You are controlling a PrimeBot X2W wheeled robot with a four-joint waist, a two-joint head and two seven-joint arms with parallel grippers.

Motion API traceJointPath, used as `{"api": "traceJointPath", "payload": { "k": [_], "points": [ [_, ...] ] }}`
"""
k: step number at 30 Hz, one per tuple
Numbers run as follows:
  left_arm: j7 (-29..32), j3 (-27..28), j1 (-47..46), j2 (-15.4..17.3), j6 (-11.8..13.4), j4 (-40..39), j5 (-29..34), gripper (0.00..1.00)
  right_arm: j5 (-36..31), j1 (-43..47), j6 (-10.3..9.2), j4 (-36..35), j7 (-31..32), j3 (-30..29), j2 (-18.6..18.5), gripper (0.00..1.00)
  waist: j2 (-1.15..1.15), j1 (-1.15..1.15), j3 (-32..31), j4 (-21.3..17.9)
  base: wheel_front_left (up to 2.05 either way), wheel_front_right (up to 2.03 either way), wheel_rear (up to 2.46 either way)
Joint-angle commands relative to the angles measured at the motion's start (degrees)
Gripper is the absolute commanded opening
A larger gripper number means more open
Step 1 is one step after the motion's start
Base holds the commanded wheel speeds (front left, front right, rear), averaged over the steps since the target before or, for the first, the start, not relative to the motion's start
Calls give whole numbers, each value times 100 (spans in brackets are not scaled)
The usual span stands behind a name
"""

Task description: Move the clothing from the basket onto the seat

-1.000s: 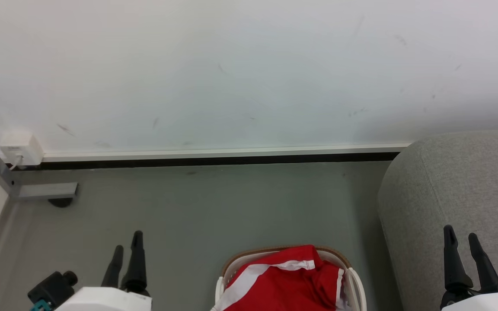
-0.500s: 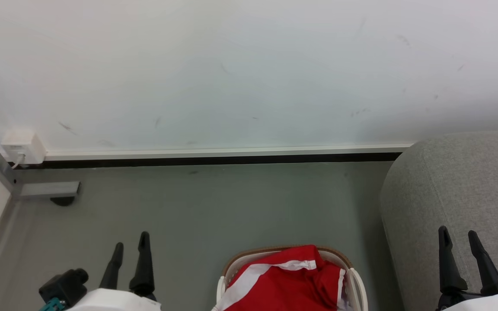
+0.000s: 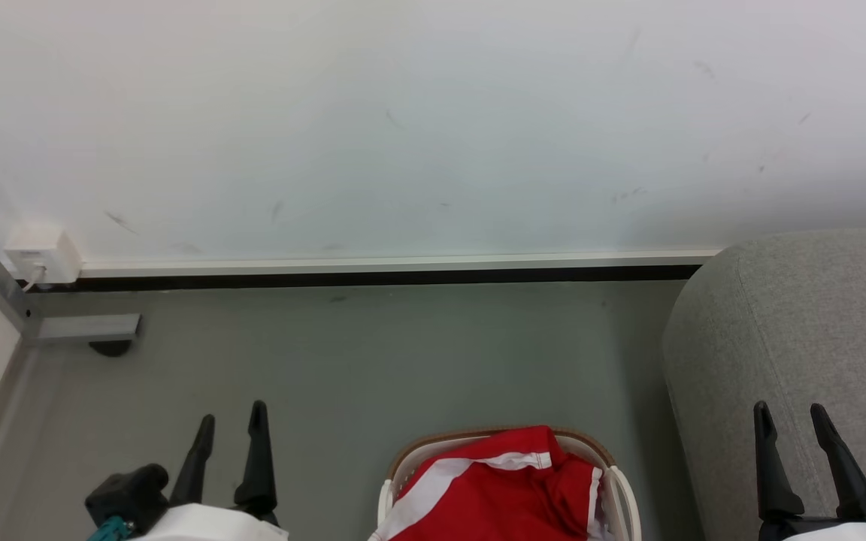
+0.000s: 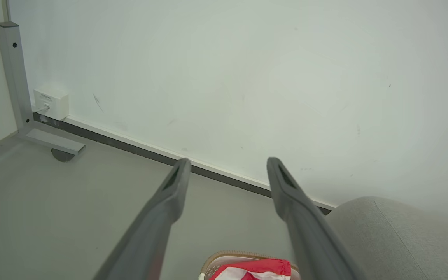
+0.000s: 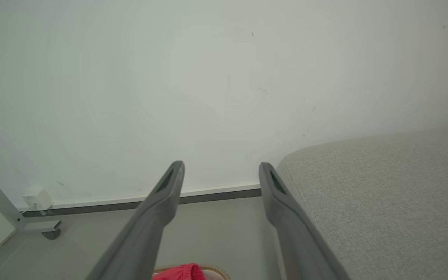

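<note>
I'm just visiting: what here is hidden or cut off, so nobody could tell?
Oval cream-white plastic basket: head view's bottom edge cuts off its near part.
Bright red clothing with white stripes: same edge cuts it; number of garments unclear.
Large grey woven-fabric seat: head view's right edge cuts it off.
Small white wall box: head view, too small to identify.
</note>
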Motion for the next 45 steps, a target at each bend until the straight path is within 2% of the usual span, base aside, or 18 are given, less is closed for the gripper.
{"api": "traceJointPath", "payload": {
  "k": [1,21,45],
  "points": [
    [-56,0,21,52,28,-21,210,100,-179,25,-8,-9,-51,-3,-55,100,0,0,3,0,0,0,0],
    [-303,-108,83,60,48,129,1265,100,-883,125,-10,149,-297,-67,-21,100,0,0,-6,46,0,0,0],
    [-517,-165,139,66,80,150,2176,100,-1441,163,-12,297,-514,-66,62,100,0,0,43,58,0,0,0]
  ]
}}
